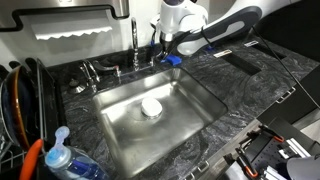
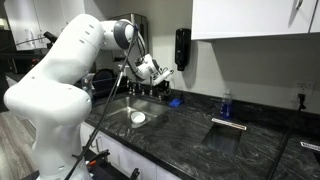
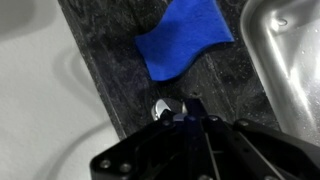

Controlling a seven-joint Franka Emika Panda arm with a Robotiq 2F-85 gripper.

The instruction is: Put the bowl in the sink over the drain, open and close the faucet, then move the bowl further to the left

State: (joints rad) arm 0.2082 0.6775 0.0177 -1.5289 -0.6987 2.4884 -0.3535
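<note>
At the far left of an exterior view, a dish rack (image 1: 18, 100) held dark plates standing on edge. A clear bottle with a blue cap (image 1: 60, 155) stood in front of it at the lower edge. To the right, the sink (image 1: 110, 125) sat in the dark marbled countertop (image 1: 250, 95). The bowl (image 1: 151, 107) rested upright on the basin floor near its middle, apart from every wall. Behind the basin the faucet (image 1: 136, 45) rose upright, with a low lever handle on each side of the spout. Just right of the faucet, the gripper (image 1: 163, 52) hung over the back strip of the counter, well apart from the bowl. A blue sponge (image 1: 173, 61) lay on the stone just below it, and the arm (image 1: 215, 30) stretched away to the right.

In an exterior view taken from farther off, the arm's white body (image 2: 60, 85) filled the left side. The bowl (image 2: 138, 118) showed in the sink below the gripper (image 2: 163, 72), and the sponge (image 2: 176, 101) lay to their right.

In the wrist view, a pale wall ran down the left side, the sponge (image 3: 185, 45) lay in the middle, and a corner of the sink (image 3: 290, 50) showed at the right. At the bottom edge the gripper (image 3: 190, 112) had its fingers pressed together. A small shiny metal piece (image 3: 161, 109) sat just left of the tips, though it was unclear whether they touched it.
</note>
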